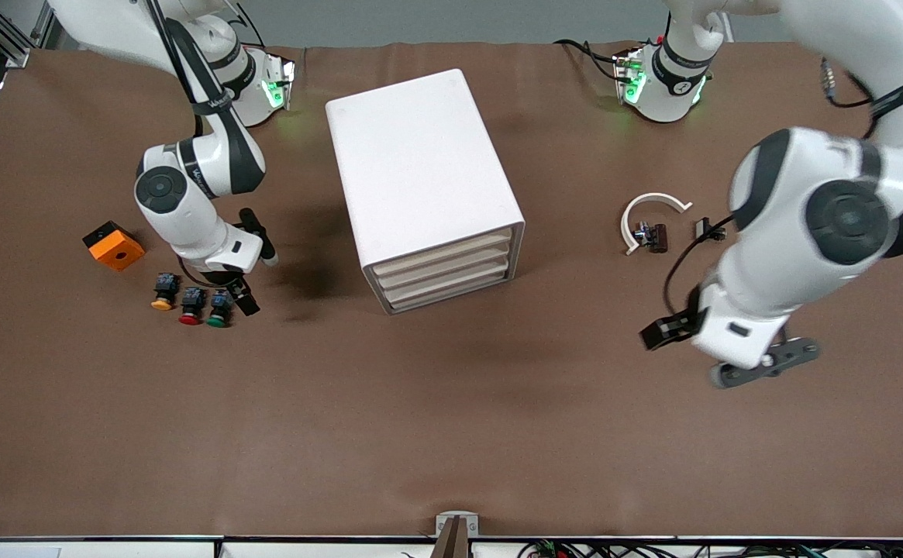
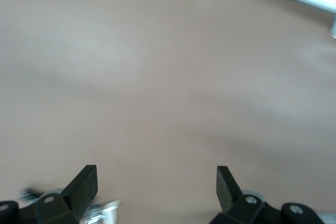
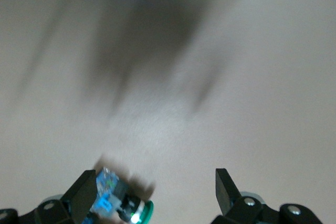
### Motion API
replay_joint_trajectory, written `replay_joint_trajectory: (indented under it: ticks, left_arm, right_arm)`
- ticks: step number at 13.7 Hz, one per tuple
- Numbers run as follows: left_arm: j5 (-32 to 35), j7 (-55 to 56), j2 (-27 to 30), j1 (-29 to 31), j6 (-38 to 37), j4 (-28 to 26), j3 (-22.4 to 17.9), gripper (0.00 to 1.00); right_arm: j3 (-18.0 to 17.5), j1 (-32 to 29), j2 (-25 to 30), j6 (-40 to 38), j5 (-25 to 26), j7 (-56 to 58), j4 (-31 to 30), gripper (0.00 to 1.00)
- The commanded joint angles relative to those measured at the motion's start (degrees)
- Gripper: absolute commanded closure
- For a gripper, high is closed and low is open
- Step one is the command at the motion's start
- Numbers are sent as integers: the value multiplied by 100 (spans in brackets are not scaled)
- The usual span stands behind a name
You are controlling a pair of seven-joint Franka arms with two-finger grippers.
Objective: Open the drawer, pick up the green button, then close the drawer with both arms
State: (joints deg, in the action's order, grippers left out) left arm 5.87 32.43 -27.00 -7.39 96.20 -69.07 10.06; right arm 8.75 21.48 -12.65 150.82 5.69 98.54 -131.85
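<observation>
— Brown worktop (image 1: pixel 451 418): what is sitting on it?
— White cabinet (image 1: pixel 420 174), its bottom drawer (image 1: pixel 451 291) lying shut. Green button (image 1: pixel 220 308) is lying beside the red button (image 1: pixel 191 307), toward the right arm's end.
— Hands?
— Right hand (image 3: pixel 152 195) is hovering over the green button, fingers wide, empty. Left hand (image 2: pixel 156 192) is hanging over bare worktop, fingers wide, empty.

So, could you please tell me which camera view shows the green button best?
The front view shows the green button best: whole and sharp, in a row beside the red button and the yellow-orange button, just by the right hand. The right wrist view catches it blurred, at the frame's edge. The left wrist view shows mostly bare table.
</observation>
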Motion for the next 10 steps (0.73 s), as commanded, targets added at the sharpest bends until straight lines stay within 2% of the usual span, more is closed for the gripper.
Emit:
replay_joint_trajectory:
  ticks: [1,5,10]
  left_arm:
    - [11,-770,650,377,-715,-247,58,0]
    - [-191,-1318,1274,817,-1401,-308,93,0]
    - [-314,-2003,2259,1099,-1561,-1098,84,0]
  right_arm:
    - [22,128,228,27,-50,-1761,-166,0]
    - [22,-152,474,-26,-50,-4241,-209,0]
    - [39,-741,641,-26,-50,-6333,-201,0]
